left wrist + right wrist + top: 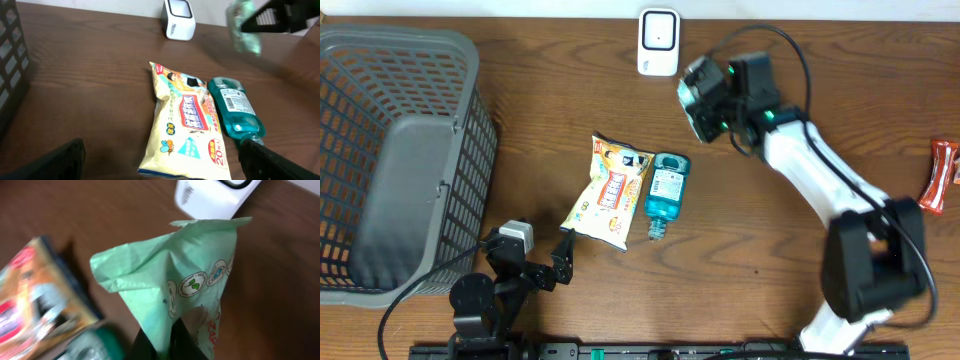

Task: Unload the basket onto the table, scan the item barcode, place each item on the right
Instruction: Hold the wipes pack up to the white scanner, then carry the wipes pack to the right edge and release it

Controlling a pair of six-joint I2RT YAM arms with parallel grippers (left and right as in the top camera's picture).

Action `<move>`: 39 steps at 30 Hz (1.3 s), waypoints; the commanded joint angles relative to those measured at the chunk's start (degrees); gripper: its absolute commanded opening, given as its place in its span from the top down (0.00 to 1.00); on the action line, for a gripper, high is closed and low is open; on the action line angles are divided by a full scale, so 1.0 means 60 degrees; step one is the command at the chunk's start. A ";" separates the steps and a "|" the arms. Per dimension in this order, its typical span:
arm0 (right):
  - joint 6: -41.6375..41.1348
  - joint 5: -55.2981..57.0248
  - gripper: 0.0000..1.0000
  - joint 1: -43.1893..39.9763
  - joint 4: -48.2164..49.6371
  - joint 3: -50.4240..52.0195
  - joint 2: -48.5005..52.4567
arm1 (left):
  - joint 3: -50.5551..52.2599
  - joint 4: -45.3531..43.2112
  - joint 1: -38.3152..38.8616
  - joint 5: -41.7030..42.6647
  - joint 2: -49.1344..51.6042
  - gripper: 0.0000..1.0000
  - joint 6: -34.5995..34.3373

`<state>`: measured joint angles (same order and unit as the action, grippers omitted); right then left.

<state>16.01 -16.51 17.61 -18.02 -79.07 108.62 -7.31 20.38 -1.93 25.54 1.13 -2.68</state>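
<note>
As the left claw (535, 262) gapes, the right claw (167, 339) pinches a green plastic packet (170, 275).
White boxy scanner (658, 42) stands near.

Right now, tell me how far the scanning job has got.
Done: nothing shows as finished; the basket is empty. In hand: the right hand is shut on a green packet near the white scanner. Left: the wipes pack, the blue bottle and a red packet lie on the table.
</note>
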 commanded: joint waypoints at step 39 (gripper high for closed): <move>-0.0240 0.8047 0.99 0.0637 -0.7686 -1.0677 0.6000 | 0.0138 0.0164 -0.0022 -0.0011 -0.0022 0.02 0.0157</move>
<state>21.26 22.28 24.03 -60.01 -141.18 145.86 -7.31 20.38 -1.93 25.54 1.13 -2.68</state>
